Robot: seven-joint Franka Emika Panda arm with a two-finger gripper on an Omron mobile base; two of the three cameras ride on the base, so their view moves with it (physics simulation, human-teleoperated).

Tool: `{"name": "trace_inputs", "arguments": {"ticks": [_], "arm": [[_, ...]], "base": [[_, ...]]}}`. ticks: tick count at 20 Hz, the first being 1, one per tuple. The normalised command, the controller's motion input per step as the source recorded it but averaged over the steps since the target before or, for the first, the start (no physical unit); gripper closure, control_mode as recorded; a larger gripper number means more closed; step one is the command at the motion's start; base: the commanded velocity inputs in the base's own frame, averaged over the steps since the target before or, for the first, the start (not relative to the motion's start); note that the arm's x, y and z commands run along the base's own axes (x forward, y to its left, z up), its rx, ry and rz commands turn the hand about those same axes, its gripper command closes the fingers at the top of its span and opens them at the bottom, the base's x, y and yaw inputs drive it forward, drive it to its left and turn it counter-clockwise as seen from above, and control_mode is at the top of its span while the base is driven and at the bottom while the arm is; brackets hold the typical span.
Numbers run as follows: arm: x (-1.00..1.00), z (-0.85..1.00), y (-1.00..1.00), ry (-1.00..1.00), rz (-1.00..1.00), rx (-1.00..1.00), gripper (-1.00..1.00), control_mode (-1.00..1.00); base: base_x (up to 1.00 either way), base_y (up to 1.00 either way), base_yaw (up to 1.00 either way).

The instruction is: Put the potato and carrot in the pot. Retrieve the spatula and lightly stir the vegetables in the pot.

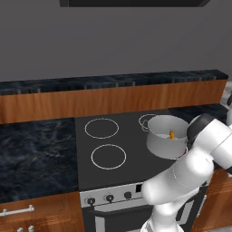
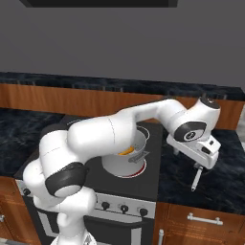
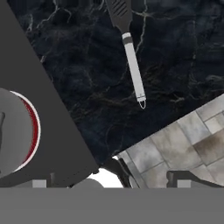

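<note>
Your claw [image 2: 203, 165] hangs with its jaws apart and nothing between them, over the dark counter at the right of the right base view. The spatula [image 3: 132, 70] lies flat just beneath it; in the hand view it runs up the upper middle of the frame, handle end nearest you, dark blade at the top edge. Come down off-centre and you'll likely nudge the slim handle away (it looks prone to roll). Farther left, the pot [image 1: 167, 135] sits on the stove [image 1: 108, 181], the carrot [image 1: 172, 135] already inside.
</note>
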Motion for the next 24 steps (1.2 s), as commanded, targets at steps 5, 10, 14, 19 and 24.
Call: {"name": "trace_inputs", "arguments": {"ticks": [5,10,14,19,24], "arm": [[0.05,-0.29,-0.02,0.08,0.15,-0.01,-1.0,-1.0],[0.1,-0.74,-0.05,-0.05,0.25,0.0,-1.0,-1.0],[0.01,-0.32,-0.16,-0.08,0.25,0.01,-1.0,-1.0],[0.21,-0.11,-0.27,0.0,0.27,0.0,-1.0,-1.0],[0.32,-0.12,-0.2,0.0,0.25,0.0,-1.0,-1.0]], "base": [[0.0,0.0,0.0],[0.0,0.0,0.0],[0.0,0.0,0.0],[0.0,0.0,0.0],[0.0,0.0,0.0]]}}
